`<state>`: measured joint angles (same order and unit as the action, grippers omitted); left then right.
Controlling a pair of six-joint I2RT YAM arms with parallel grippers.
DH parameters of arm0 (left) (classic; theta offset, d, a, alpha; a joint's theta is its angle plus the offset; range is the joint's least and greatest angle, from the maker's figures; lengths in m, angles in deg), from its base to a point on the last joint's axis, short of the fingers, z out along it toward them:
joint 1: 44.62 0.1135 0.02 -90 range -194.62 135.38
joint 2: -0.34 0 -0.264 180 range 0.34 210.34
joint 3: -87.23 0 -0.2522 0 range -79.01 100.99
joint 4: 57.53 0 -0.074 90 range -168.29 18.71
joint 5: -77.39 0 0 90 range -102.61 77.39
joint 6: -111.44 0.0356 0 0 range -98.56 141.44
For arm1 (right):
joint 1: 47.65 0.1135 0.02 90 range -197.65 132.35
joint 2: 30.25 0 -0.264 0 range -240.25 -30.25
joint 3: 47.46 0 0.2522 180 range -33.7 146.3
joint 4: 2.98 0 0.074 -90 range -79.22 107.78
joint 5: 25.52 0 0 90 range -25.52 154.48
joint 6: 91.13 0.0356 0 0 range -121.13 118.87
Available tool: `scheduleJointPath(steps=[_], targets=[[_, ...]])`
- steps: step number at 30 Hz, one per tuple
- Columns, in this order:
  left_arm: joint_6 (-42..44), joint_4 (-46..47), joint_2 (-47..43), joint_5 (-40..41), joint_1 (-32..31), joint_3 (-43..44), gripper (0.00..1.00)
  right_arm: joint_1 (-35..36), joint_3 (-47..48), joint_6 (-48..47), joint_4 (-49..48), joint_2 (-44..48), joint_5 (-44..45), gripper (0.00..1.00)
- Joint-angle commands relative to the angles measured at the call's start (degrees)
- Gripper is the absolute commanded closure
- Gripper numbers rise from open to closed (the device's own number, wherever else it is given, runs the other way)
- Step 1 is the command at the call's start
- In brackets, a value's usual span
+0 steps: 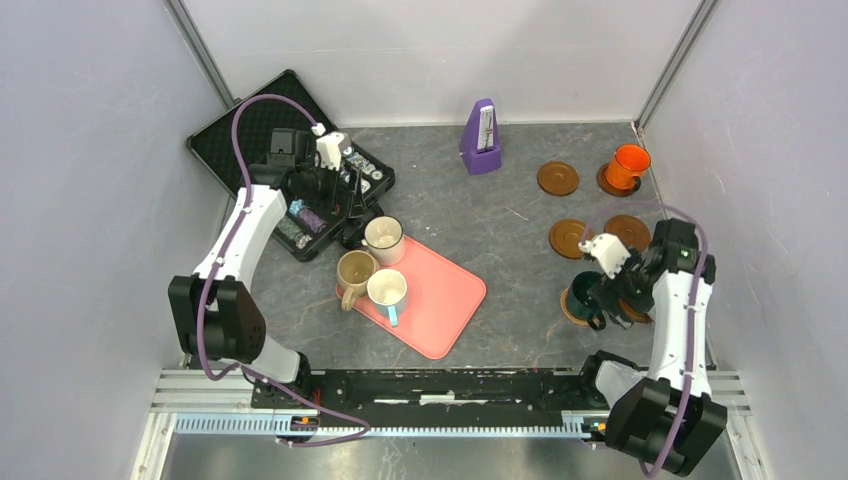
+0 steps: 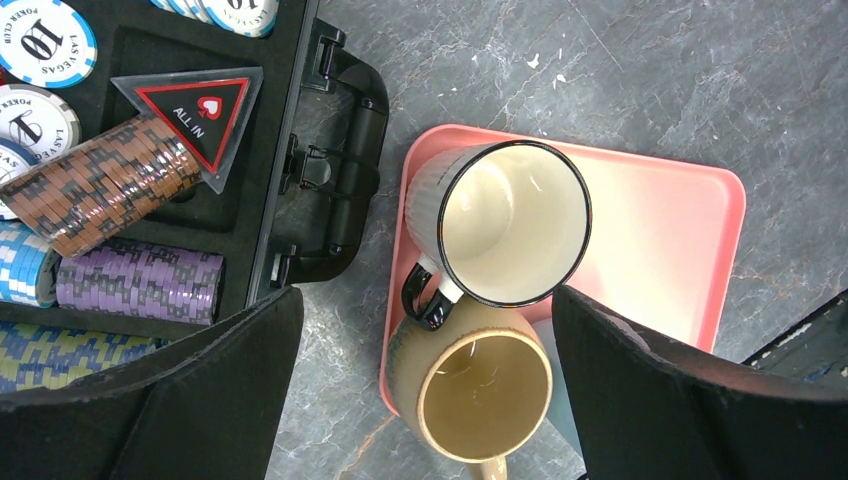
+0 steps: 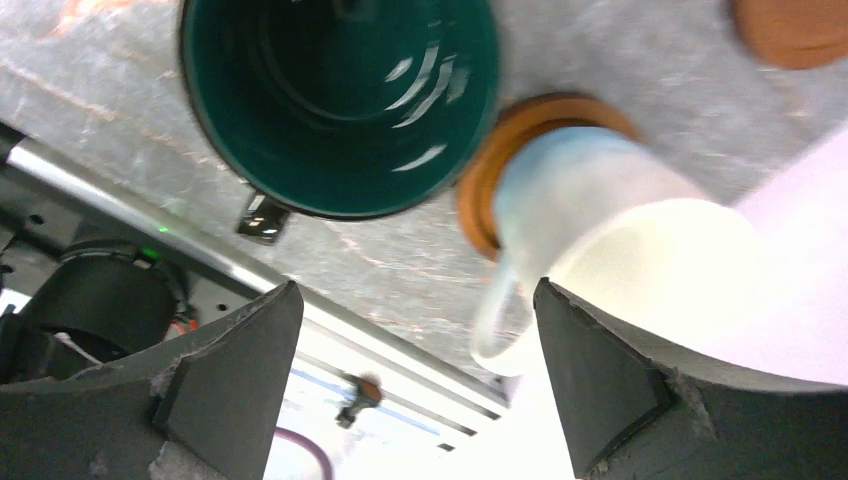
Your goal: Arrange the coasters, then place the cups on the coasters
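My right gripper (image 1: 617, 300) (image 3: 418, 335) stands open by the near right wall, holding nothing. Just beyond its fingers a pale blue cup (image 3: 600, 230) sits on a brown coaster (image 3: 478, 185), apart from both pads. A dark teal cup (image 1: 584, 294) (image 3: 340, 100) stands beside it, and an orange cup (image 1: 628, 165) rests on a far coaster. Three coasters lie bare (image 1: 558, 178) (image 1: 570, 238) (image 1: 628, 230). My left gripper (image 1: 350, 205) (image 2: 425, 300) hangs open above the poker chip case, tilted toward the white dark-rimmed cup (image 1: 383, 238) (image 2: 512, 222) and the tan cup (image 1: 354, 272) (image 2: 480, 390). Another pale cup (image 1: 387, 290) stands on the pink tray (image 1: 440, 300).
An open black case of poker chips (image 1: 260, 135) (image 2: 130, 180) lies at the far left, its latch edge next to the tray (image 2: 660, 230). A purple metronome (image 1: 482, 138) stands at the back. Walls close in on both sides; a metal rail (image 1: 450, 400) runs along the front.
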<state>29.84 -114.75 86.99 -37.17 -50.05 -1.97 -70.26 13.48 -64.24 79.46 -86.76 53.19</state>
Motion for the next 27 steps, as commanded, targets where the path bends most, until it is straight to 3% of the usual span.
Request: scheduleJointPath(steps=[1,9,15,27], targets=[[-1.5,1.5,-1.2,-0.7,0.3,-0.3,0.0,-0.2,10.4,-1.3,1.1,-2.4,0.5,0.03],[0.2,0.1,-0.2,-0.5,0.3,0.3,0.0,0.3,30.0,4.1,2.3,-13.5,-9.9,0.02],[8.3,-8.1,2.3,-3.4,0.3,2.8,0.0,9.0,38.7,15.2,-2.2,-22.8,-13.5,0.02],[37.7,-22.9,-11.9,-7.3,0.2,-7.1,0.0,28.5,30.2,28.7,-18.2,-24.6,-13.6,0.02]])
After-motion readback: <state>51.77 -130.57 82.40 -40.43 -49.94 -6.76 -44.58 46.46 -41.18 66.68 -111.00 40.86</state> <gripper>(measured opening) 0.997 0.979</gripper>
